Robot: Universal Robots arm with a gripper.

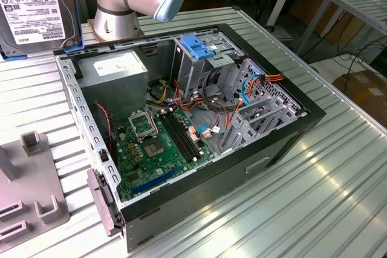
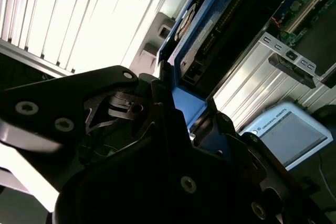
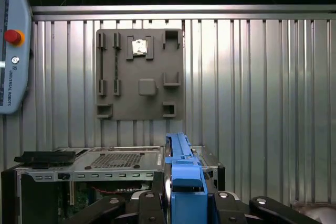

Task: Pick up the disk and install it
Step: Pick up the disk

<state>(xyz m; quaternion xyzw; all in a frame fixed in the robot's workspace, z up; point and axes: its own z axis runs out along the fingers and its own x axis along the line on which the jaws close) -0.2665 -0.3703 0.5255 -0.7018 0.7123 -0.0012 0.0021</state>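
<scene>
The gripper (image 3: 185,199) looks clamped on one blue-railed edge of the disk (image 1: 31,4), though the contact itself is partly hidden. The disk is held raised, clear of the open computer case (image 1: 242,176). Held by one edge, it could twist or slip, and loose cables (image 1: 266,80) near the drive cage (image 1: 192,67) might snag a rail.

Disk (image 1: 33,7): dark metal, white printed label, blue side rails; upright on edge, aloft, clamped in claw (image 3: 185,199)

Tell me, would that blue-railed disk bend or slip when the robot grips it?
Probably stiff and heavy for its size: the disk looks like a flat metal slab. Its smooth plastic rails might slip, though the gripper clamps them.
</scene>
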